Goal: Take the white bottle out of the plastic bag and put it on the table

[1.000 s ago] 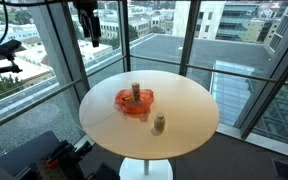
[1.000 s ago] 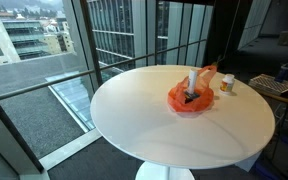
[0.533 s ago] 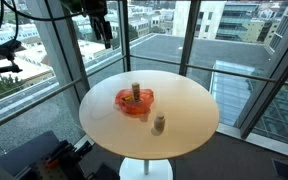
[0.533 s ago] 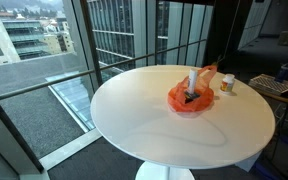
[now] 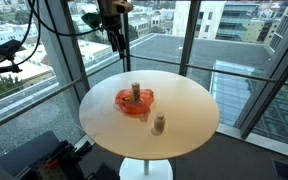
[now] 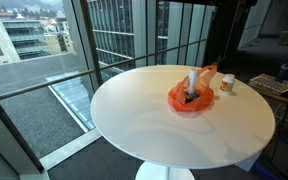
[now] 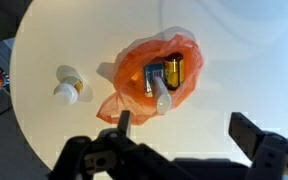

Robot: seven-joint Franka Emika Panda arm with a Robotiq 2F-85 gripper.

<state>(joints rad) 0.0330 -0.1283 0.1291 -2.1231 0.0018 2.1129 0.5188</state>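
- Our fingers (image 7: 246, 133) hang spread wide and empty, high above the plastic bag (image 7: 132, 95) on the desk (image 7: 244, 50).
- The white bottle (image 7: 159, 85) sits inside the bag, right against a gold jar (image 7: 174, 70).
- We could pinch loose bag film along with the bottle and drag the whole bag up.
- A finger may strike the jar, or we may mistake the small bottle (image 7: 67, 88) outside the bag for our target.

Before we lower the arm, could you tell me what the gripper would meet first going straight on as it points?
Probably the orange plastic bag holding the white bottle, or the bare table just beside it; the open gripper hangs high above, so the exact landing spot is unclear.
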